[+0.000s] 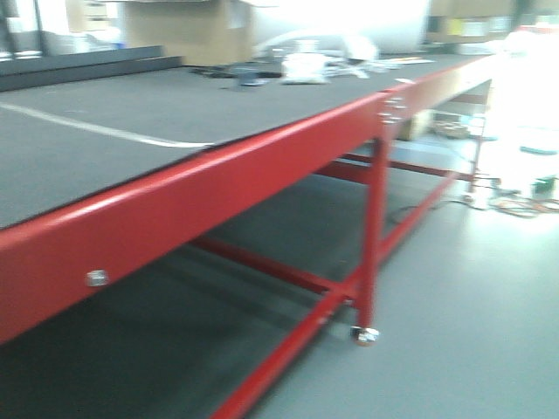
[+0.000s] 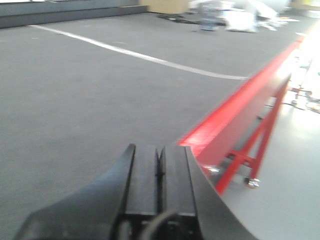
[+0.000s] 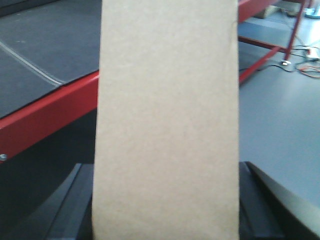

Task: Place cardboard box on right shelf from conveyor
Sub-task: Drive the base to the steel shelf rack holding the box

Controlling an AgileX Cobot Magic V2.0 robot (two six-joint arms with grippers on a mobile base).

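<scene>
Grey floor (image 3: 280, 115) and the red-edged conveyor (image 3: 45, 55) lie behind the cardboard box (image 3: 167, 125), which the right claw (image 3: 167, 215) pinches from both sides, clear of the belt. I judge this the carrying step. Empty, the left claw (image 2: 159, 162) is pressed together. The next move calls for finding the right shelf — not in view

Strong glare whitens the far right past the conveyor (image 1: 218, 105); every view softly blurred

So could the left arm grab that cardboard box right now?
Probably not. The left gripper is shut, over the bare grey top of a red-framed table, with another box only at the far edge of its view. The cardboard box sits clamped in the right gripper, whose fingers flank it.
</scene>
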